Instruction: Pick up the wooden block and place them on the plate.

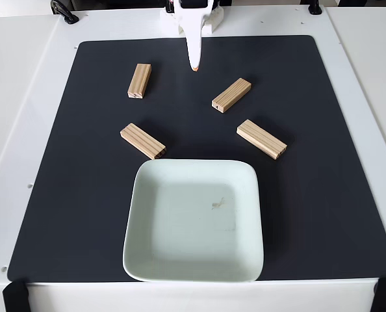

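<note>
**Four blocks on the mat, plate bare**

You have four blocks lying flat on the black mat [63, 195], all clear of the plate [194, 270]. The far-left block [140, 80] lies nearest the mat's far edge, on its left half. The near-left block [143, 141] sits just off the plate's far left corner. The far-right block [231, 95] lies angled right of centre, and the near-right block [262, 139] rests just beyond the plate's far right corner. None of them touch.

Your plate sits at the mat's near edge, about centred, its near rim reaching that edge. A small brownish speck [218, 204] marks its middle.

Your claw [194, 67] hangs at the mat's far edge, between the two far blocks, tip down. It grips nothing, and the fingers look pressed together into one white point.

The mat lies on a white worktop [24, 97].
</note>
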Tool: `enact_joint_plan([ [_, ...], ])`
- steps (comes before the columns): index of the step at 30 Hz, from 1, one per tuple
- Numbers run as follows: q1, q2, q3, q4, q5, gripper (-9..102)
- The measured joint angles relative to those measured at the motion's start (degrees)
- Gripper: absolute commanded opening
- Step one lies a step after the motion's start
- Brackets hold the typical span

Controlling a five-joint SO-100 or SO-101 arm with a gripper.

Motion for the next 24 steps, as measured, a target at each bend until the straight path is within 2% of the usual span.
enact_joint_plan([
  [9, 0.53, -7.91, -9.05, 0.00, 0.00, 1],
  [24, 0.44, -47.11, -50.80, 2.20, 0.00, 2],
])
